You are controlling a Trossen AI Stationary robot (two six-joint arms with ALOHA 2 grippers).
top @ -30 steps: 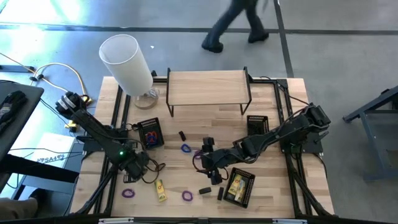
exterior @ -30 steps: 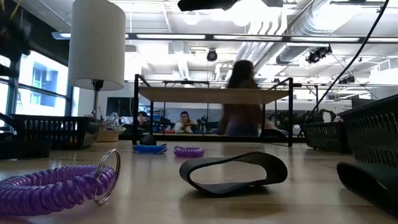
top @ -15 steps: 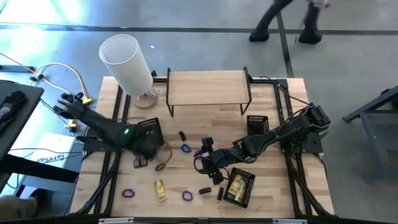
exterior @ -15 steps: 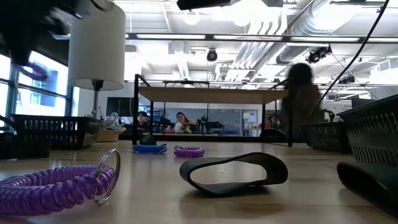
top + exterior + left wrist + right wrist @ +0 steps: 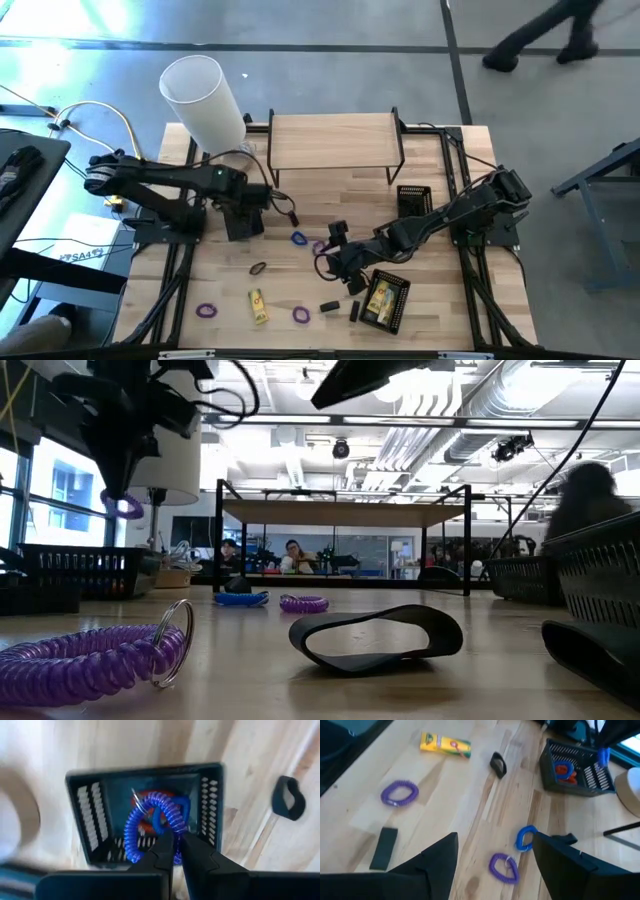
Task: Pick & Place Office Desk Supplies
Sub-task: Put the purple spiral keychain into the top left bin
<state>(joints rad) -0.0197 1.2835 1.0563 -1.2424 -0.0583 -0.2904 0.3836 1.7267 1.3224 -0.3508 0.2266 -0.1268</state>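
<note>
My left gripper (image 5: 174, 836) points straight down over the left black mesh tray (image 5: 243, 222) and is shut on a blue-purple coil loop (image 5: 155, 822), which also shows in the low view (image 5: 124, 507). My right gripper (image 5: 495, 870) hangs open at mid-table (image 5: 335, 262), slanting down, with nothing in it. Below it a purple coil (image 5: 502, 867) and a blue coil (image 5: 525, 837) lie flat on the wood. A yellow box (image 5: 258, 304), a brown band (image 5: 258, 268), two purple loops (image 5: 207, 310) (image 5: 301, 314) and small black blocks (image 5: 328, 307) lie near the front edge. My left gripper pinches one stretch of the coil's ring (image 5: 169, 829) between its two fingers. The fingers come from above, pointing down. The loop hangs below them, lifted clear, over the inside of the tray, with its metal key ring (image 5: 136, 799) on the side away from the fingers.
The left tray holds a red item (image 5: 150, 800). A second tray (image 5: 385, 298) with yellow pieces sits front right, a third (image 5: 414, 198) to the right. A wooden shelf (image 5: 335, 140) and a tall white cylinder (image 5: 205, 95) stand at the far edge. A person crosses the floor beyond.
My left gripper has risen from the table's front left and swung toward the far side and the middle, ending above the left tray. The coil loop went with it, lifted clear of the table. The brown band stayed where it was.
</note>
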